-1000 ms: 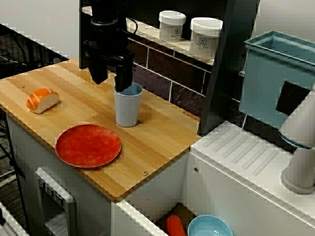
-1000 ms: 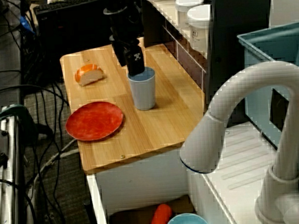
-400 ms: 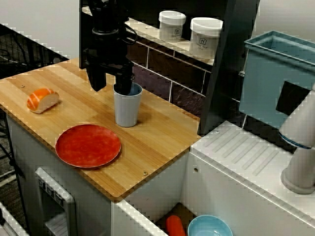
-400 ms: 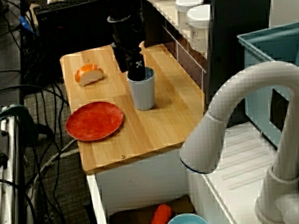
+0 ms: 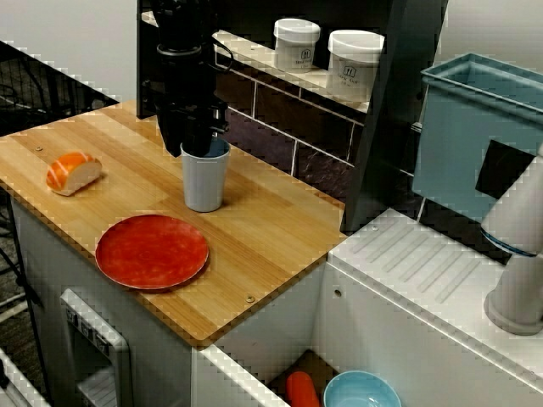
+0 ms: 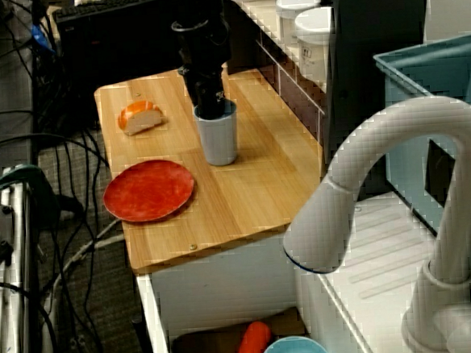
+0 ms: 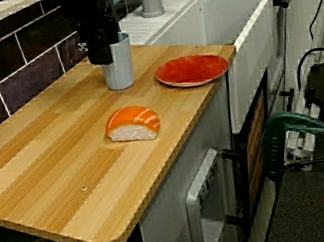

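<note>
My black gripper comes straight down onto the rim of a pale blue cup and is shut on its wall, one finger inside and one outside. The cup stands upright at the back middle of the wooden counter; whether its base touches the wood I cannot tell. The view over the tap shows the gripper pinching the cup the same way. From the counter's end, the gripper hides the cup's near rim. A red plate lies in front of the cup. A salmon sushi piece lies far left.
Two white jars stand on the shelf behind. A teal bin and a grey tap are to the right. The sink below holds a blue bowl and an orange item.
The gripper lowered onto the cup's rim and shut on it. Cup and gripper then shifted left along the counter, toward the sushi piece.
</note>
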`<state>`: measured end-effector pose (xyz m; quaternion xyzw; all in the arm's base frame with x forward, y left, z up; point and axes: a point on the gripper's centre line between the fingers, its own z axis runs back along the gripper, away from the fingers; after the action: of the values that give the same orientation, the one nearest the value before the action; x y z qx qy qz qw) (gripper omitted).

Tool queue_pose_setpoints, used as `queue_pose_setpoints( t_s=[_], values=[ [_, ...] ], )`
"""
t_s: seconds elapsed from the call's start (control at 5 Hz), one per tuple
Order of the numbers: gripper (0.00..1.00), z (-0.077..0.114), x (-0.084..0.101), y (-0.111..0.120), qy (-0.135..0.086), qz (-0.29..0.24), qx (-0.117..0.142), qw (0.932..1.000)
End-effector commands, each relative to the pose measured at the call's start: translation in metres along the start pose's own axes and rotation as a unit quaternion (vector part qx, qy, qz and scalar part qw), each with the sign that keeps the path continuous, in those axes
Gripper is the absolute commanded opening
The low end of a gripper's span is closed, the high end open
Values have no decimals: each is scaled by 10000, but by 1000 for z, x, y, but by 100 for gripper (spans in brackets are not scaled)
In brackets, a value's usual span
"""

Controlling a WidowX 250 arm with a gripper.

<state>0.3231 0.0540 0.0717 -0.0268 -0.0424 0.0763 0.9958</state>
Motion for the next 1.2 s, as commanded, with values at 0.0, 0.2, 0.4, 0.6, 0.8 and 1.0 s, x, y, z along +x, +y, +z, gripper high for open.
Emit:
queue_pose_setpoints(
  t_s=[0.0,0.2,0.4,0.6,0.8,1.0],
  values=[
    [0,15,1,2,-192,38,54,9998],
    [0,28,-6,3,-255,-132,74,9996],
    [0,47,-17,-7,-496,-286,230,9981],
    [0,60,-28,-21,-708,-311,448,9960],
    [0,66,-39,-36,-912,-416,660,9928],
    [0,61,-44,-51,-1125,-510,1057,9867]
  ],
)
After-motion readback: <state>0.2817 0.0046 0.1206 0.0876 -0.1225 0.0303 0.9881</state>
